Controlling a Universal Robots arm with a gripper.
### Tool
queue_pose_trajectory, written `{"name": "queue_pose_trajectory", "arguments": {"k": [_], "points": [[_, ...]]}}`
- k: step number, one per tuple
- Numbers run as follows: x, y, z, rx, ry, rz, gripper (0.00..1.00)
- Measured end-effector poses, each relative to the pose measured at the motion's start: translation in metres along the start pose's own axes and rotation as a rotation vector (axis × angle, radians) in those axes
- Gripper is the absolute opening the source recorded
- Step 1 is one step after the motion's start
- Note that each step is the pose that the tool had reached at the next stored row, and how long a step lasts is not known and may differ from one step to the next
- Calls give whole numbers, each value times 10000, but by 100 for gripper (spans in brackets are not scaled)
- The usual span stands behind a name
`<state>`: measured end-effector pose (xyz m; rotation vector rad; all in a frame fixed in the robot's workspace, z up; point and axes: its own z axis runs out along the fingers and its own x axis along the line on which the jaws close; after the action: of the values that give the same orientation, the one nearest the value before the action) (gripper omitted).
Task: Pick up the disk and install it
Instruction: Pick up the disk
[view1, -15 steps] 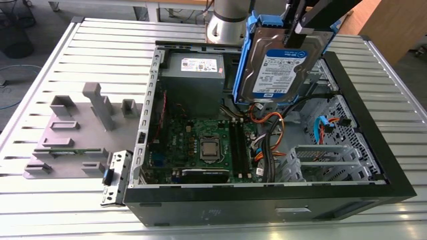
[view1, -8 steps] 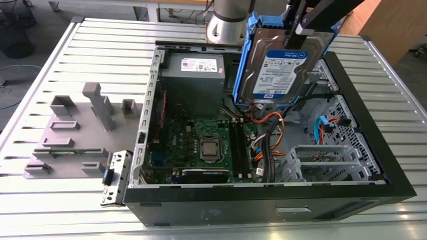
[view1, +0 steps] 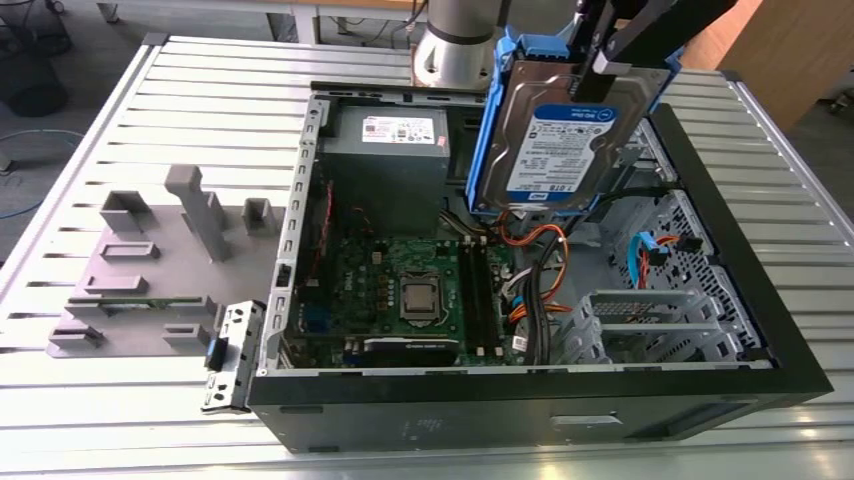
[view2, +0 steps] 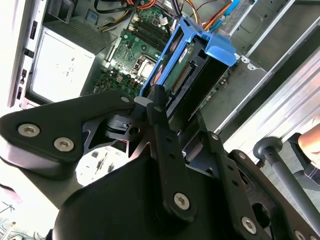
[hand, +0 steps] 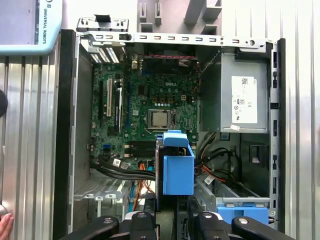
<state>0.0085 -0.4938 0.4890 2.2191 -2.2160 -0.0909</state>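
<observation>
**A:** Above the open black computer case (view1: 534, 405), why is the silver blue-railed disk (view1: 561, 135) hanging on end?

**B:** The black gripper (view1: 601, 75) is clamping its upper end, likely clearing the orange cables (view1: 541, 238).

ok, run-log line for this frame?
gripper: shut on the disk | position: tilted, aloft above open computer case | install: not yet seated

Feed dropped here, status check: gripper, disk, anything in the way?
Gripper shut on disk. Disk aloft over open computer case, not installed. Orange cables beneath.
</observation>
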Motion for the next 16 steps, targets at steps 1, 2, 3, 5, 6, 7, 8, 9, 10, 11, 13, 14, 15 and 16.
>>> {"name": "queue_pose_trajectory", "arguments": {"k": [1, 2, 3, 5, 6, 7, 8, 9, 10, 11, 13, 14, 15, 16], "points": [[2, 0, 0, 0, -1, 0, 35], [2, 0, 1, 0, -1, 0, 35], [4, 0, 0, 0, 0, -1, 35], [5, 0, 0, 0, -1, 0, 35], [5, 0, 0, 0, 0, -1, 35], [9, 0, 0, 0, -2, 0, 35], [13, 0, 0, 0, -3, -1, 35], [18, 0, 1, 0, -5, -1, 35], [25, 0, 1, 0, -4, -1, 35], [32, 0, 2, 0, -3, -1, 35], [41, 0, 3, 0, -4, 0, 35], [46, 0, 4, 0, -4, 0, 35], [49, 0, 5, 0, -5, 0, 35], [54, 0, 5, 0, -4, 0, 35]]}}
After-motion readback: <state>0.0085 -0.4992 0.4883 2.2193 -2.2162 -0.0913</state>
